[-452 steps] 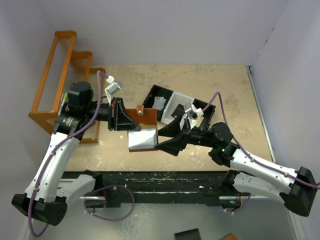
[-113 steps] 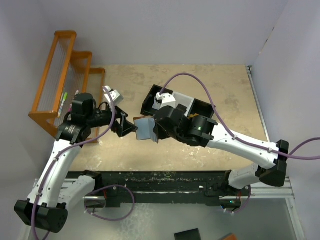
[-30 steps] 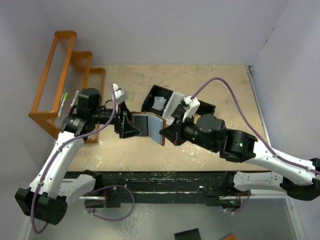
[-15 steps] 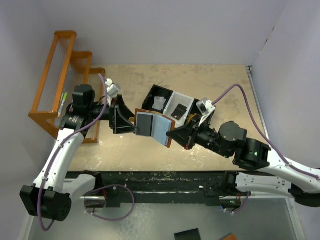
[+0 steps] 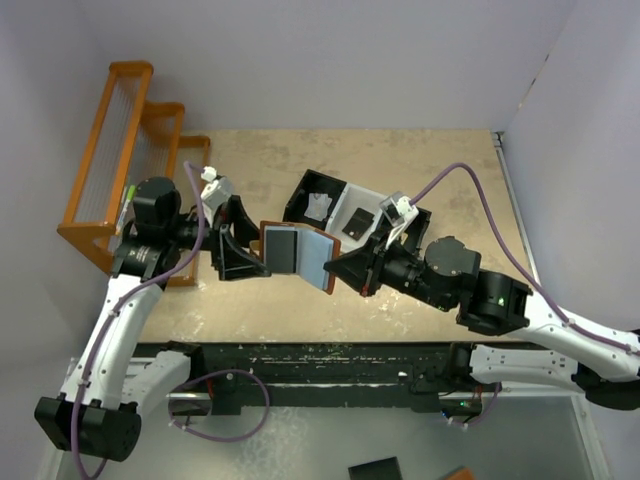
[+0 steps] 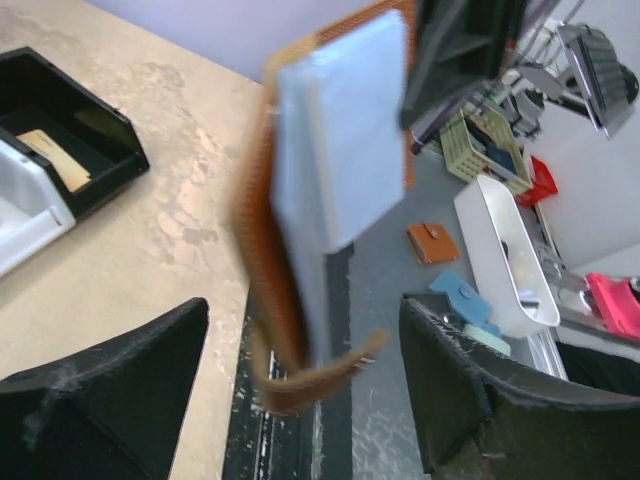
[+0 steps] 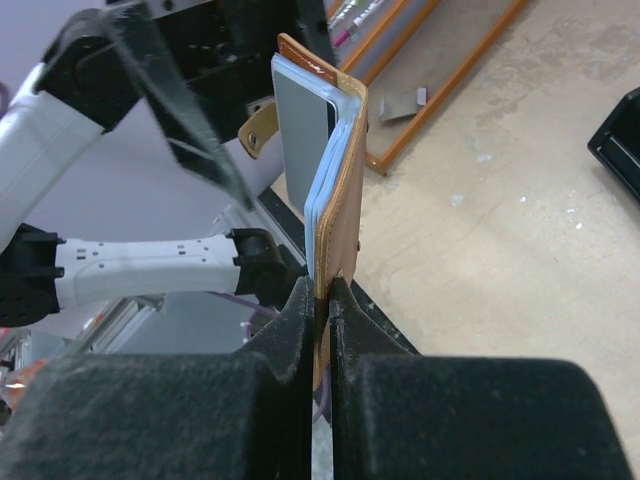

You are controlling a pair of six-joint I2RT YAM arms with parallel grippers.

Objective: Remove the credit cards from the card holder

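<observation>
We see right end effector pinching open card holder's edge above worktop; left end effector spread wide just beside card holder, black-and-white tray beyond it.

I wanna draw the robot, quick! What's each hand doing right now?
Left gripper: open, holding nothing.
Right gripper: closed on the card holder.
</observation>
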